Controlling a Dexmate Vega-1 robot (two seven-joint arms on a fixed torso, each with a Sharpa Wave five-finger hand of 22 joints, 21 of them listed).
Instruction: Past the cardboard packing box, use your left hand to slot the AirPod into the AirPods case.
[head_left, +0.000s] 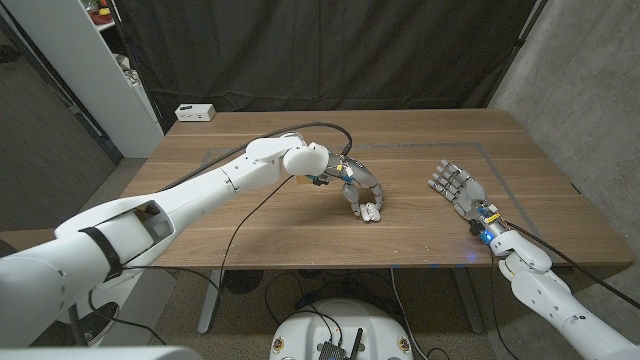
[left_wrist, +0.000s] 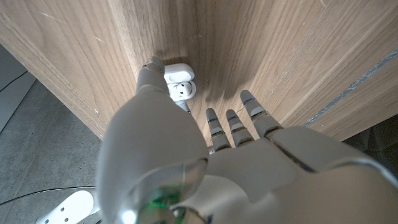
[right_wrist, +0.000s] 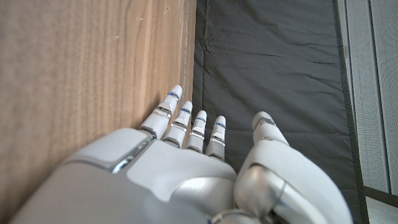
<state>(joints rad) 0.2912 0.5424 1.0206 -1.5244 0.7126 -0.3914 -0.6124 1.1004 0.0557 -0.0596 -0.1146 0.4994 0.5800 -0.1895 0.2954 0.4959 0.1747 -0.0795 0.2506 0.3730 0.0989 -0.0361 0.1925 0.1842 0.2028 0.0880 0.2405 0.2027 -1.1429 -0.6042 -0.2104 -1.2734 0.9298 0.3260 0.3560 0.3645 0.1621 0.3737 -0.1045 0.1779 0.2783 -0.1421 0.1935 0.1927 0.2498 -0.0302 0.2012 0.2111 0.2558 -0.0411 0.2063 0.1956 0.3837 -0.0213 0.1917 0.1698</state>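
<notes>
The AirPods case (left_wrist: 179, 82) is small, white and glossy, lying open on the wooden counter (head_left: 420, 150) with its lid swung back; a dark-rimmed socket shows in the lower half. In the head view it is a small white shape (head_left: 372, 213) near the counter's front edge, roughly mid-width, right under the left hand's fingertips.

The left hand (head_left: 358, 185) reaches down over the case. In the left wrist view its thumb (left_wrist: 151, 71) touches the case's side, while the other fingers (left_wrist: 231, 121) stretch out apart beside it, over bare wood. Whether an AirPod sits pinched at the thumb or in the socket cannot be told.

The right hand (head_left: 453, 187) is well apart from the case, fingers spread and released, holding nothing; its wrist view shows the fingers (right_wrist: 186, 121) straight alongside the counter's edge against a black curtain (right_wrist: 273, 56).

The head view alone takes in a white power strip (head_left: 195, 112) at the counter's far left corner.
</notes>
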